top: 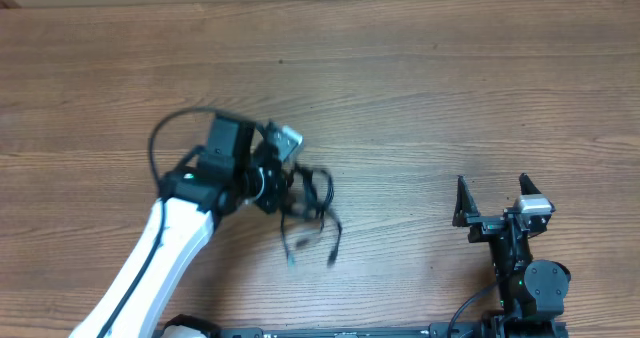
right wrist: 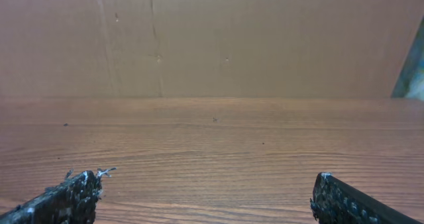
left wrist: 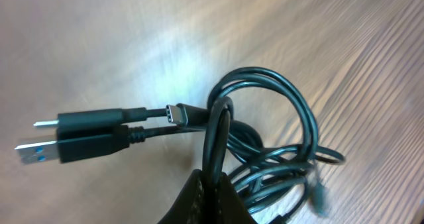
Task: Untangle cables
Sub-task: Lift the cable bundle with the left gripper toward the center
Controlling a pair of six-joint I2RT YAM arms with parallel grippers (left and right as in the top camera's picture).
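Grip: the left gripper (top: 272, 186) is clenched on one black strand of the cables (top: 312, 210); in the left wrist view the strand is pinched between the dark fingertips (left wrist: 189, 207)
Cables: bunched just right of the left gripper, left of the middle of the table (top: 450, 68); loops and loose ends are blurred in the overhead view, so whether they are raised or lying on the wood cannot be told
Plugs: a blue-tongued plug (left wrist: 36, 152) and a thinner plug (left wrist: 46, 123) are seen side by side, with a small grey plug (left wrist: 188, 113) set against the loop
Tightening risk: if the pinched strand is pulled with nothing held against it, the whole bundle would likely be carried along and the loops drawn tighter
Snagging risk: a plug could be caught in the loop and its cord strained
Slipping risk: the thin cord could be lost from the pinch
Right gripper (top: 492, 200): released, jaws spread wide, well apart from the cables; nothing is held, so no counter-hold is offered from that side
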